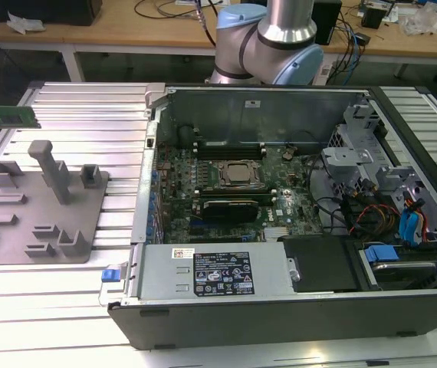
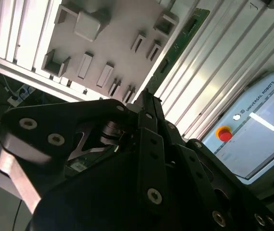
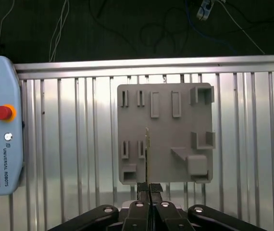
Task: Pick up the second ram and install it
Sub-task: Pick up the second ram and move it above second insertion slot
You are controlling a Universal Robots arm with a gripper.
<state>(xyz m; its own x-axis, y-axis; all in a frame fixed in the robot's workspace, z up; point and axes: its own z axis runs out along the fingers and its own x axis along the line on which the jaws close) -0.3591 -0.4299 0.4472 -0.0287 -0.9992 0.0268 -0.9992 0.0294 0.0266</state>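
We have the jaws clamped on the ram (image 3: 147, 144). In the first wrist view it shows edge-on, a thin line running straight out from between them above the grey fixture (image 3: 163, 103). In the second wrist view the ram (image 2: 177, 50) reaches away from the fingertips along the same line.

In the exterior view the ram (image 1: 4, 116) hangs level at the left edge of the frame. It is clear of the desk (image 1: 88, 107) and higher in the frame than the fixture (image 1: 42, 215). Its long axis runs left to right, much as the black slots (image 1: 230, 147) do on the board inside the open case (image 1: 280, 318). The slots lie well apart from it, toward the exterior view's right.

The arm (image 1: 268, 34) stands at top centre, behind the case. Since both wrist views look onto the fixture, we judge the wrist is out over it.
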